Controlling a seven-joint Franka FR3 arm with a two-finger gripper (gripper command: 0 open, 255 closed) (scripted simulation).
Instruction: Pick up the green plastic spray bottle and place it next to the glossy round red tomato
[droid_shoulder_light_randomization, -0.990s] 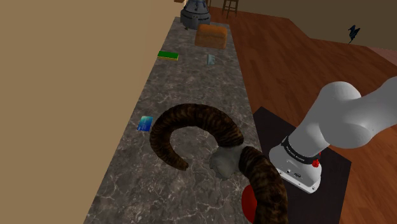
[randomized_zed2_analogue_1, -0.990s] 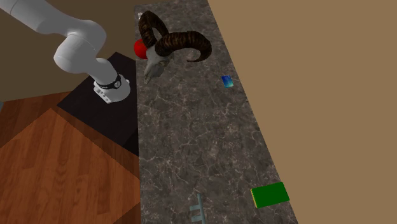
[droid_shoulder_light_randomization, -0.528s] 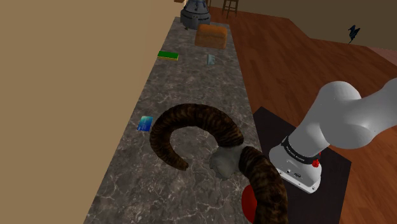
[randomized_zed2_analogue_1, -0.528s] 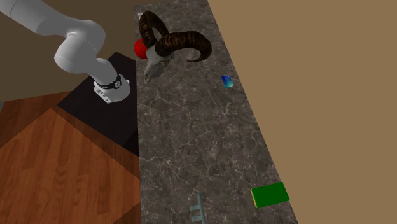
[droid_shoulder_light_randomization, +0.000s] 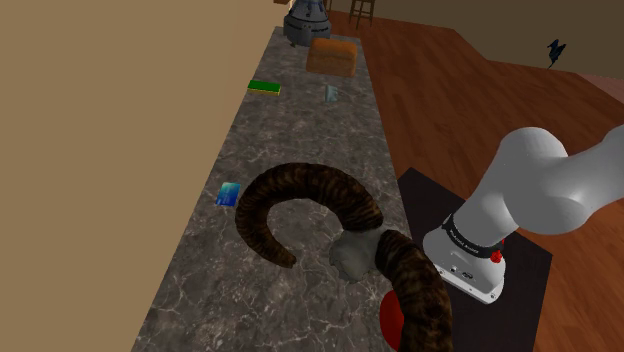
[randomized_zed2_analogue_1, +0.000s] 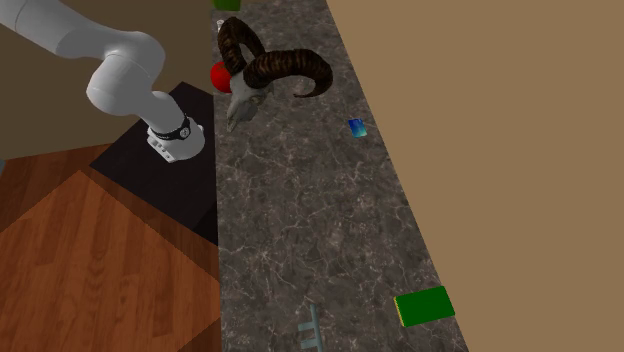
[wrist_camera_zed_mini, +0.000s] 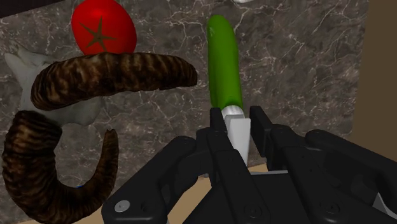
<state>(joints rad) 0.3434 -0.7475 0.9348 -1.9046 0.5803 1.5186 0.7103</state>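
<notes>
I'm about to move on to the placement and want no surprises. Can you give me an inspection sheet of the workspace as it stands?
Surface: dark marbled counter running along a tan wall.
Job's things: green spray bottle held by its pale neck; red tomato on the counter close against the skull's horn.
Clutter: horned skull near the stand; small blue item; flat green block and a brown box farther along.
Grippers: the gripper has its jaws shut on the bottle's neck.
Cables: nothing seen.
Surroundings: wood floor; black stand beside the counter.
</notes>
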